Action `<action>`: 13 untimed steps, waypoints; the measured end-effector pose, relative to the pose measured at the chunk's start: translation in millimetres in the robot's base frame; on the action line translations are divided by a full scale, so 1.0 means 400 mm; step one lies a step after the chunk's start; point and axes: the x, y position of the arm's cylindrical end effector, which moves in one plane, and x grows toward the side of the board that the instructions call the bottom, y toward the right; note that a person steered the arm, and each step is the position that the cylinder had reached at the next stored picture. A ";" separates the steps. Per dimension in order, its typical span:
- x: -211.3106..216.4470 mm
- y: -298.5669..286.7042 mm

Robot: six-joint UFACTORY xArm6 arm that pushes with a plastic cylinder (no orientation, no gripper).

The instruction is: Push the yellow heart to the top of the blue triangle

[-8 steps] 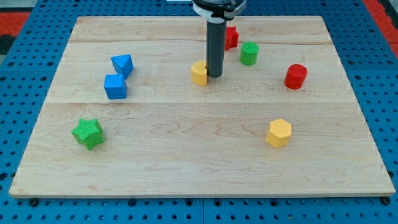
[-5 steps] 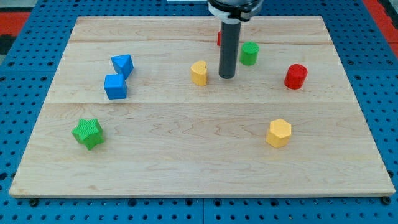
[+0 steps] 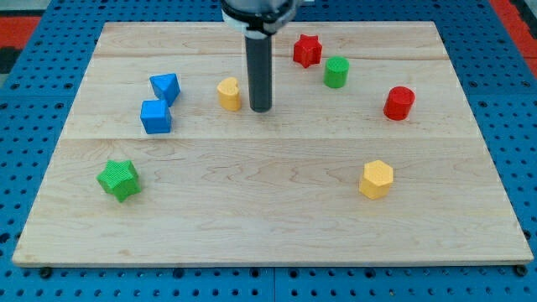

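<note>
My tip point(image 3: 261, 109), a bare rod tool with nothing to clench, stands just right of the yellow heart point(image 3: 228, 94) mid-push on the counter point(image 3: 268, 210); next it must steer up-left, above the blue triangle point(image 3: 165, 86).

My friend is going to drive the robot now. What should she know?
My tip sits just to the view's right of the yellow heart, close beside it.
The heart lies to the view's right of the blue triangle, with a gap between them; a blue cube sits just below the triangle.
Done: nothing settled yet.
Left: push the heart leftward and upward, until it sits above the triangle.
</note>
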 end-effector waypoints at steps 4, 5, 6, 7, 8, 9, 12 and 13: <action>-0.236 -0.155; -0.269 -0.099; -0.181 -0.141; -0.156 -0.039; -0.149 -0.039; -0.109 -0.026; -0.163 -0.183; -0.212 -0.254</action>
